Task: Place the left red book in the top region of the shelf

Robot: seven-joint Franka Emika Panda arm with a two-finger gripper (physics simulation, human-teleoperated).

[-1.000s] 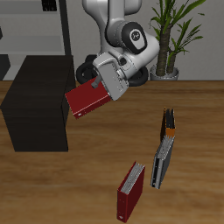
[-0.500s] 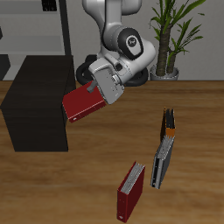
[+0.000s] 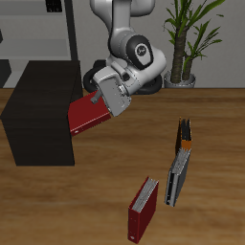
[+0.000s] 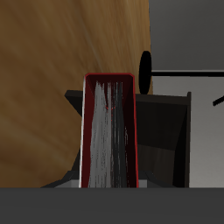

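The left red book (image 3: 89, 116) is a plain crimson hardcover, held tilted in the air beside the upper edge of the black shelf (image 3: 38, 111). My gripper (image 3: 106, 94) is shut on the book's upper end. In the wrist view the book (image 4: 108, 131) shows edge-on with its grey page block between red covers, pointing toward the shelf's dark side (image 4: 162, 140). The far fingertip is hidden by the book.
A maroon book with a grey-white page block (image 3: 143, 208) lies near the table's front edge. A grey book (image 3: 175, 175) and an orange-black book (image 3: 182, 135) stand beside it. A pale grey open rack (image 3: 33, 33) and a potted plant (image 3: 187, 38) stand at the back.
My gripper has carried the red book a little farther toward the black shelf, and the book's lower end now overlaps the shelf's corner.
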